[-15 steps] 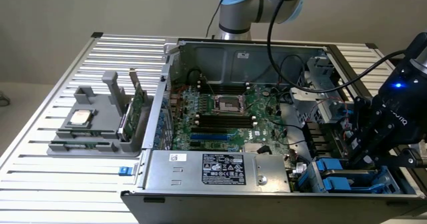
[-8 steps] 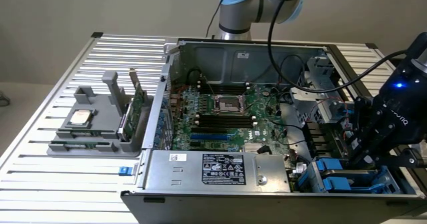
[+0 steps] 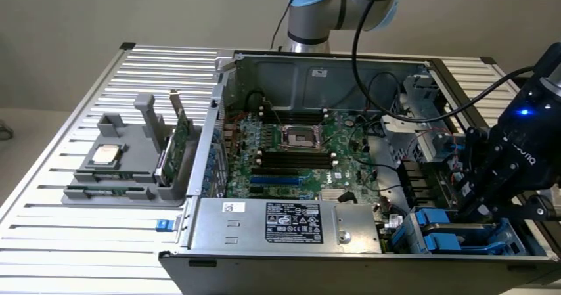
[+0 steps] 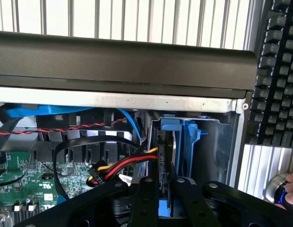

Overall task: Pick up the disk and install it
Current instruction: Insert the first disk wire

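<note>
1. Exterior view: the black gripper (image 3: pixel 477 209) is reaching down into the open grey metal computer case (image 3: pixel 324 78), at the case's front corner, where the blue plastic drive bay (image 3: pixel 438 232) is sitting. The arm is coming in from above the case, probably so the fingers are meeting the bay's slot straight. The grey plastic parts fixture (image 3: pixel 131 177) is standing outside the case, well apart from that corner.

2. Wrist view: the gripper (image 4: pixel 161 182) is looking clenched on the flat silver metal disk in its blue plastic carrier bracket (image 4: pixel 162 163). It is holding the disk on edge, likely so the thin side is lining up with the bay beside the case's wall. The disk is being held still in the bay, not yet seated. A red, yellow and black cable bundle (image 4: pixel 123 168) is running just beside it.
</note>
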`<state>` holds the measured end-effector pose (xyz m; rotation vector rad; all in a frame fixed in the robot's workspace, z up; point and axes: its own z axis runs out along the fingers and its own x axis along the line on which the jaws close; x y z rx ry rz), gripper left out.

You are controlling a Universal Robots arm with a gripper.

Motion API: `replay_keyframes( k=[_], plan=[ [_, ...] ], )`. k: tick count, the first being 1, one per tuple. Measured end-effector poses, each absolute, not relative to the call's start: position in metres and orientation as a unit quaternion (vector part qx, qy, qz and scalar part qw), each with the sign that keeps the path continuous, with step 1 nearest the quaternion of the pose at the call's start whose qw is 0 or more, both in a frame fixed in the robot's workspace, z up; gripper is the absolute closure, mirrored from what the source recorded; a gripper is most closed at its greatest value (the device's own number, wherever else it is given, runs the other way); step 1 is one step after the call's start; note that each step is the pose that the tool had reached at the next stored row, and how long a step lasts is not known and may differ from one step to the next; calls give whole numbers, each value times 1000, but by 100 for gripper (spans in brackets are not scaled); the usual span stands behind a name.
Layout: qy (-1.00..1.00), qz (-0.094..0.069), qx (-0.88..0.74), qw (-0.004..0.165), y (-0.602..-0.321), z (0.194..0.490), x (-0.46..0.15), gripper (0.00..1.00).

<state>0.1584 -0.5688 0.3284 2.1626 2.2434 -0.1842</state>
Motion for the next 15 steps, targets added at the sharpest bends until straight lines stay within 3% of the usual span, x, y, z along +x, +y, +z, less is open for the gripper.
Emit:
replay_keyframes(
  k=[15],
  plan=[
    [711,-68,700,-1,-568,328,160,83]
  ],
)
